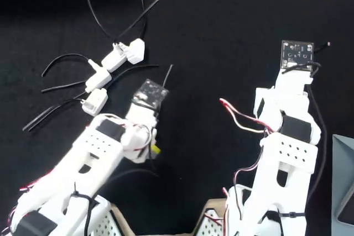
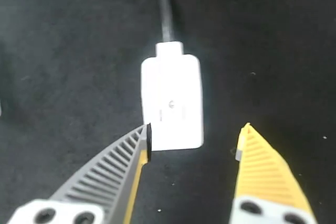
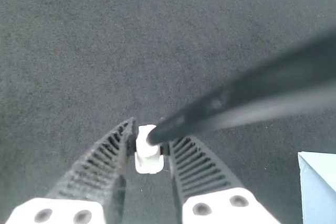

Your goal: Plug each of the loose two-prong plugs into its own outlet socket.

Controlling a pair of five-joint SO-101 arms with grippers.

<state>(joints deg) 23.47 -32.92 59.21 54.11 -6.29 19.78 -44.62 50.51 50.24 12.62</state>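
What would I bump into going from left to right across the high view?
black cords → white plug pieces → left wrist → right arm → grey box

**Left arm** [image 1: 91,153]: white printed shells; black servo blocks; one plate pierced with rows of small round holes; black cable ties; red, white and black wires bunched near the wrist; square black camera board [image 1: 150,93] at the far end.

**Left fingers** [image 2: 113,169]: one grey and ribbed, with a yellow edge strip and a black tip; one yellow and ribbed; white bases with dark screw holes.

**Right arm** [image 1: 287,153]: same white shells and pierced plate; black servo block; looped red and pale wires [image 1: 238,117]; black cable down the outer side; second square board [image 1: 297,53].

**Right fingers** [image 3: 100,174]: both black and ribbed; white bases, two screw holes each.
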